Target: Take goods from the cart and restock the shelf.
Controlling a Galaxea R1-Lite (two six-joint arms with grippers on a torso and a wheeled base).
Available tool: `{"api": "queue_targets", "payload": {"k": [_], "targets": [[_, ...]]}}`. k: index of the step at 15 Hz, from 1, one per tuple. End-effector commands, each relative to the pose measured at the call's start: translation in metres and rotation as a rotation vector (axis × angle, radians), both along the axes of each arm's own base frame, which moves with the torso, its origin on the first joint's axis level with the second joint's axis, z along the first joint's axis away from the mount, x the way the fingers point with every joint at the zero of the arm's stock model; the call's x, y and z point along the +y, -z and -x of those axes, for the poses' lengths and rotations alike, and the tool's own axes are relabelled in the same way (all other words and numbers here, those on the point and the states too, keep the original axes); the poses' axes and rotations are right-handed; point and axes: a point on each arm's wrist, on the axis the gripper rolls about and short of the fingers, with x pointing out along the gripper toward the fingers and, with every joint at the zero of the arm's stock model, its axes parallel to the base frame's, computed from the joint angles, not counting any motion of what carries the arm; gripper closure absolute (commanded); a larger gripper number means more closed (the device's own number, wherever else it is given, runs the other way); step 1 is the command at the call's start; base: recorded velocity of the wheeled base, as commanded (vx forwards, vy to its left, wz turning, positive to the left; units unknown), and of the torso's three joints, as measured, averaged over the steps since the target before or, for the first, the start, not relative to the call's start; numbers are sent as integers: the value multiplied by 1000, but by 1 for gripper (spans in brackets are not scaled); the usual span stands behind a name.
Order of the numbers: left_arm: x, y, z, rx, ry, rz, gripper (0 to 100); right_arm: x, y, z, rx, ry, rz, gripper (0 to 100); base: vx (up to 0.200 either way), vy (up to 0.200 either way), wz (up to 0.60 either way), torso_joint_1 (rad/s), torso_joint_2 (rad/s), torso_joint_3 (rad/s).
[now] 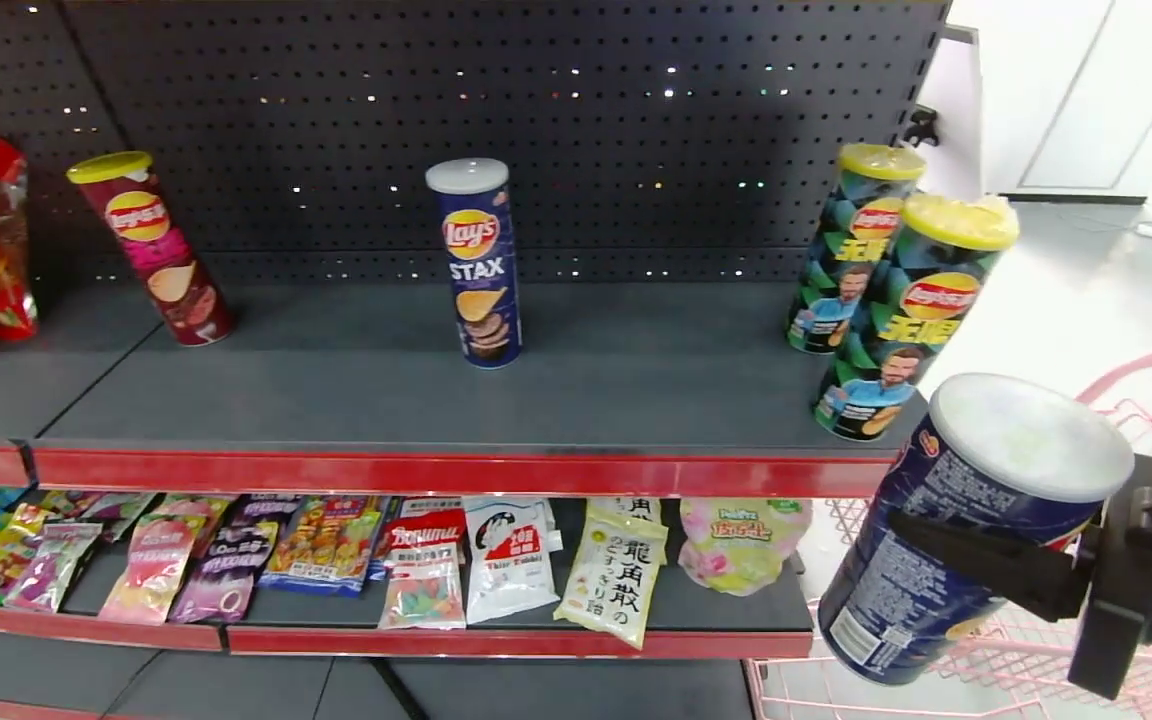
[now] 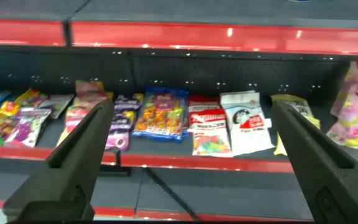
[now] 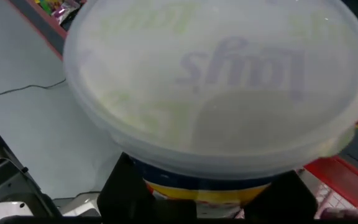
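**A:** What are the right fingers (image 1: 986, 565) doing?

**B:** Pinching a blue can (image 1: 921, 600) round its middle. It's tilted, lid up, above the cart (image 1: 1146, 365), just off the shelf's (image 1: 636, 400) right front corner. I'd say the mid-body grip keeps it from swinging.

**A:** And the left fingers (image 2: 79, 155)?

**B:** Spread, holding nothing, facing the lower shelf (image 2: 166, 160) of snack packets (image 2: 163, 115).

**A:** Where should the can go?

**B:** Probably beside its twin (image 1: 481, 265), which stands mid-shelf with bare room either side. A maroon can (image 1: 151, 250) stands toward the left end. Two green cans (image 1: 911, 320) crowd the right front corner, so the way in must skirt them.

**A:** What's in the cart?

**B:** Mostly hidden behind the can; I can't tell.
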Motion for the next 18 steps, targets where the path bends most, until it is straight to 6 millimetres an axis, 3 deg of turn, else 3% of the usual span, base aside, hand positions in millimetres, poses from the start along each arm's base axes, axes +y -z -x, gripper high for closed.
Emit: {"api": "queue_targets", "payload": {"k": [1,3,15,18], "targets": [[0,0,0,2,0,1,0,0,-1,0,-2,-1,-1,100,0,0,0,0,0,0],[0,0,0,2,0,1,0,0,-2,0,-7,0,-8,100,0,0,0,0,0,0],[0,0,0,2,0,1,0,-2,-7,4,-13,-41,-43,100,0,200,0,2,2,2],[0,0,0,2,0,1,0,-5,-12,9,-39,-44,-60,100,0,0,0,0,0,0]]}}
